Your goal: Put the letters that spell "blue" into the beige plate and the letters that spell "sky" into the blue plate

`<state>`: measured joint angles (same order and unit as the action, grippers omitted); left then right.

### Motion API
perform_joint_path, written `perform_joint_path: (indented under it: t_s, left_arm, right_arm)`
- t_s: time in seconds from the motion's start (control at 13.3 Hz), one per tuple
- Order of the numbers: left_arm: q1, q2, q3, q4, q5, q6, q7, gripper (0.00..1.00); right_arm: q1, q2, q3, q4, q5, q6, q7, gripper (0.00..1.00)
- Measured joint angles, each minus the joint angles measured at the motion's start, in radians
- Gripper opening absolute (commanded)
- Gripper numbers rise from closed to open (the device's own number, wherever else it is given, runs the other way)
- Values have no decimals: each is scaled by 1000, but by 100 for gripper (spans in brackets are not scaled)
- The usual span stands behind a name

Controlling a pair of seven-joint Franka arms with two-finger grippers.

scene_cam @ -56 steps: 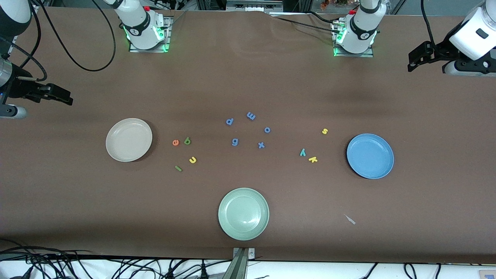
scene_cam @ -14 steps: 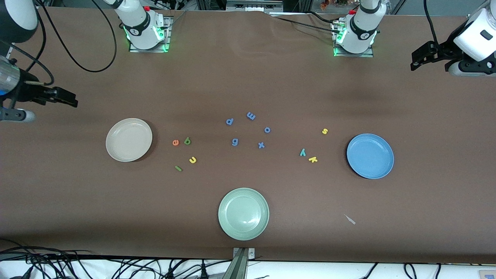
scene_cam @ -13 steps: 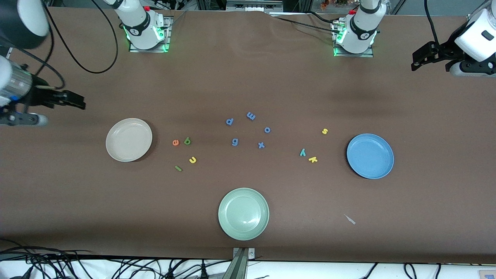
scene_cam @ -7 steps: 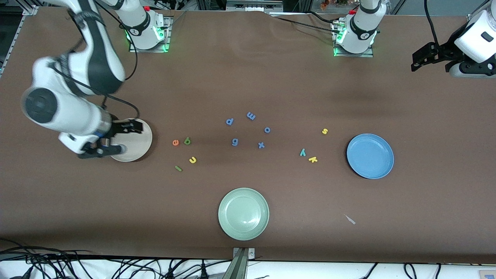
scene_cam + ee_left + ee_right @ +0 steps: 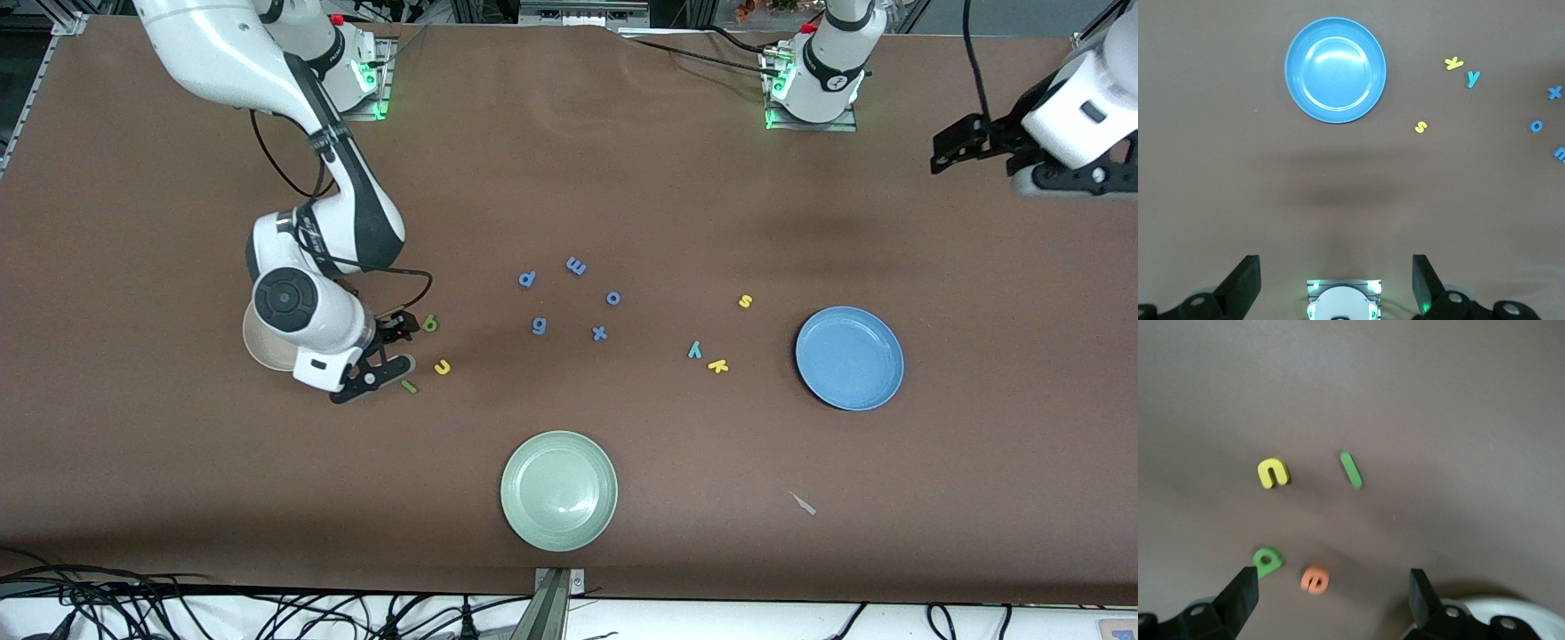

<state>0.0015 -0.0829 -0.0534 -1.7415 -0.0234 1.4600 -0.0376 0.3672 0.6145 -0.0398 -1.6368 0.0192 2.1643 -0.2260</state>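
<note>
My right gripper [image 5: 399, 346] hangs open over the orange e [image 5: 1315, 579], which shows between its fingers [image 5: 1243, 587] in the right wrist view and is hidden in the front view. The green b [image 5: 430, 324], yellow u [image 5: 442, 366] and green l [image 5: 409, 386] lie close by. The right arm covers most of the beige plate [image 5: 257, 352]. Toward the left arm's end lie the yellow s [image 5: 746, 301], teal y [image 5: 694, 350] and yellow k [image 5: 718, 365], beside the blue plate [image 5: 849, 358]. My left gripper [image 5: 949, 149] is open and empty, high over that end of the table.
A pale green plate [image 5: 558, 491] sits nearest the front camera. Periwinkle letters p [image 5: 527, 279], m [image 5: 576, 265], o [image 5: 613, 298], g [image 5: 539, 325] and x [image 5: 599, 333] lie mid-table. A small pale scrap [image 5: 803, 503] lies beside the green plate, toward the left arm's end.
My right arm has swung in from the right arm's end of the table, crossed the beige plate and now hangs over the e. The left arm shifted only slightly.
</note>
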Motion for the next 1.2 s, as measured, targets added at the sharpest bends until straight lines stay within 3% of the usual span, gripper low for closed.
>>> perform_joint_path:
  t_s: [0.45, 0.75, 0.97, 1.12, 1.2]
  left_arm:
    - [-21, 100, -26, -222, -1, 331, 0, 100]
    - [-64, 256, -32, -240, -1, 416, 0, 100]
    - [-79, 357, -33, -239, -1, 503, 0, 100]
    - [-107, 409, -34, -238, -1, 588, -3, 100]
    - [-124, 437, -34, -238, -1, 626, -11, 100]
  right_arm:
    - [3, 78, -1, 1, -54, 191, -173, 100]
    - [3, 135, -6, 2, -54, 280, -236, 95]
    - [4, 144, 0, 6, -54, 288, -246, 53]
    - [5, 146, 4, 9, -54, 288, -249, 42]
    - [6, 148, 5, 11, -54, 288, -251, 30]
